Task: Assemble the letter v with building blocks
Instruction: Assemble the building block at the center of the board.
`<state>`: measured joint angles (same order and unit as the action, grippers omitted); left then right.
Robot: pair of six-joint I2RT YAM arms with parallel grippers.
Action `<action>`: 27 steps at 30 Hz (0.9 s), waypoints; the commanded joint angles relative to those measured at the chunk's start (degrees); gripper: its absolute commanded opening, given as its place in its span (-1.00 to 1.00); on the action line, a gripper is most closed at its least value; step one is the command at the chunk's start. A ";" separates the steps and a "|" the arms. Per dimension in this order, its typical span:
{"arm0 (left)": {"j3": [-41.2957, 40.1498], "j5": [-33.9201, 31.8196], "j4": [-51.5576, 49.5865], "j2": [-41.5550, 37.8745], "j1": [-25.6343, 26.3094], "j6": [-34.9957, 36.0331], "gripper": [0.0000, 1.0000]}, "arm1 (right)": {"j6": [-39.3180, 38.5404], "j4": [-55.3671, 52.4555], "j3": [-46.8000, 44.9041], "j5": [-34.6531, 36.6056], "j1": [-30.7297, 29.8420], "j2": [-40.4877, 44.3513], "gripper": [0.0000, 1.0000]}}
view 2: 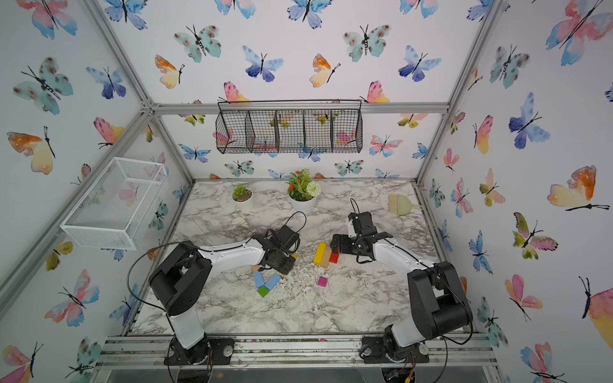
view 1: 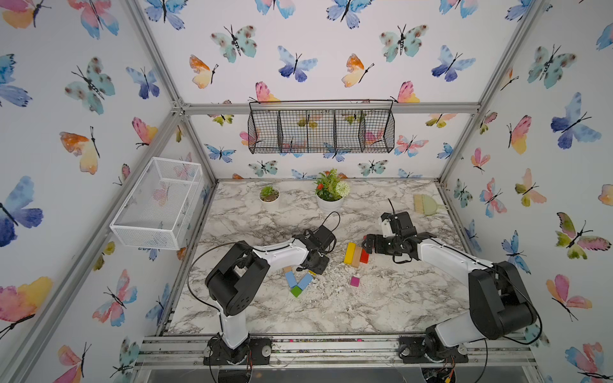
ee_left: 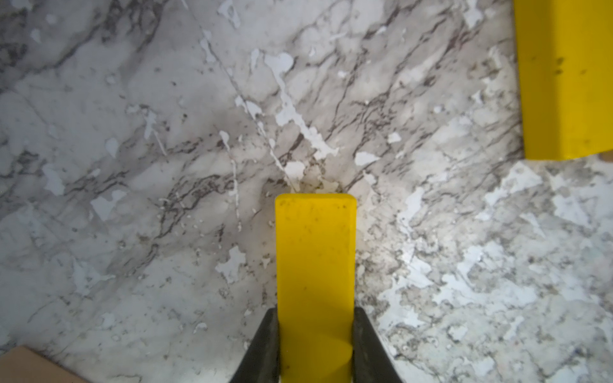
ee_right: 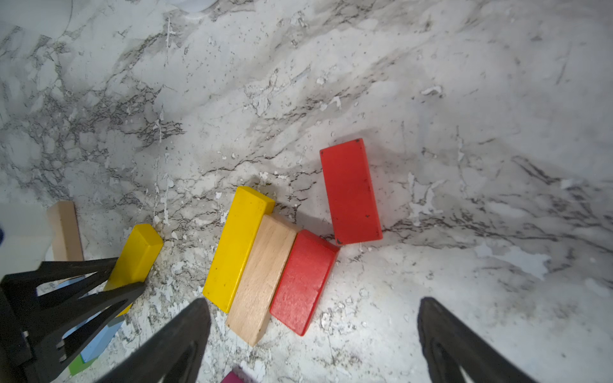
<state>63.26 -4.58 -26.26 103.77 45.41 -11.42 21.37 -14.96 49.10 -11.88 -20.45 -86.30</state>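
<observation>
My left gripper point(ee_left: 315, 311) is shut on a yellow block point(ee_left: 315, 248), held low over the marble table point(view 1: 331, 308). It hangs just beyond the letter v: a green cube point(view 1: 296, 291) with two light blue bars point(view 1: 291, 279) point(view 1: 305, 281) slanting away from it. A tan block point(view 1: 287, 269) lies at the far end of the left bar. To the right a long yellow block point(ee_right: 237, 245), a tan one point(ee_right: 262, 278) and a red one point(ee_right: 303, 282) lie side by side, with another red block point(ee_right: 350, 192) beyond them. My right gripper point(ee_right: 313, 301) is open above these. A magenta cube point(view 1: 354, 281) sits alone.
Two potted plants point(view 1: 269, 194) point(view 1: 330, 192) and a green hand brush point(view 1: 425, 204) stand along the back of the table. A white mesh basket point(view 1: 159, 204) hangs on the left wall and a black wire basket point(view 1: 321, 129) on the back wall.
</observation>
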 commanded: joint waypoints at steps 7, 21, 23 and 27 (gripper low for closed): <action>-1.12 0.18 -0.03 -3.20 0.29 -0.88 -0.44 | -0.24 -0.55 -0.76 -0.82 0.23 -0.45 0.99; -2.36 0.01 -0.11 -4.17 0.47 -1.06 -0.44 | -0.36 -0.55 -0.50 -0.96 0.23 -0.62 0.99; -2.35 0.01 -0.11 -4.02 0.55 -1.06 -0.44 | -0.36 -0.51 -0.50 -1.04 0.23 -0.71 0.99; -2.44 0.01 -0.12 -3.91 0.61 -1.06 -0.44 | -0.40 -0.51 -0.59 -1.03 0.23 -0.54 0.99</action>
<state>61.06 -4.60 -25.96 101.82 45.52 -12.03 21.37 -14.94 49.10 -12.12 -20.45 -86.35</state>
